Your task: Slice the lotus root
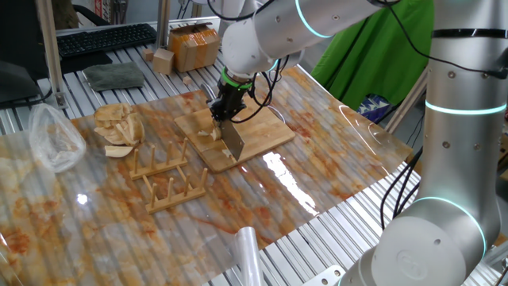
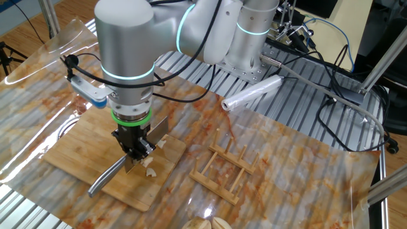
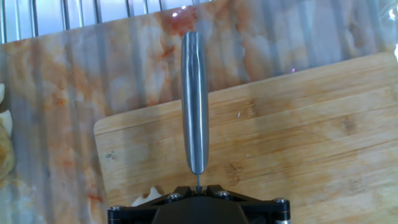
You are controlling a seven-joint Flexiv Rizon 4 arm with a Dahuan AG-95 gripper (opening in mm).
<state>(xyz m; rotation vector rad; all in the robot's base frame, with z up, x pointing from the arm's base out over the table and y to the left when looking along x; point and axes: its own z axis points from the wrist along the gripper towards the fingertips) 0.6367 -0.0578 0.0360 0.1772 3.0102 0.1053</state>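
A bamboo board (image 1: pixel 258 135) lies on the marbled mat. My gripper (image 1: pixel 225 110) stands over its near-left part, shut on a steel knife (image 1: pixel 233 144) whose blade points down at the board. Small pale bits of lotus root (image 1: pixel 209 133) lie beside the blade. In the other fixed view the gripper (image 2: pixel 135 151) holds the knife's blade near the handle, low over the board (image 2: pixel 70 152), with lotus root bits (image 2: pixel 150 168) just right of it. In the hand view the knife handle (image 3: pixel 194 99) runs straight away from the gripper (image 3: pixel 198 186), and one lotus root bit (image 3: pixel 149 195) peeks out at its left.
A wooden rack (image 1: pixel 163 179) stands left of the board, with a heap of tan slices (image 1: pixel 119 127) and a plastic bag (image 1: pixel 51 139) beyond it. A cardboard box (image 1: pixel 193 44) and a wooden cube (image 1: pixel 163 59) sit at the back. A plastic roll (image 1: pixel 246 250) lies near the front edge.
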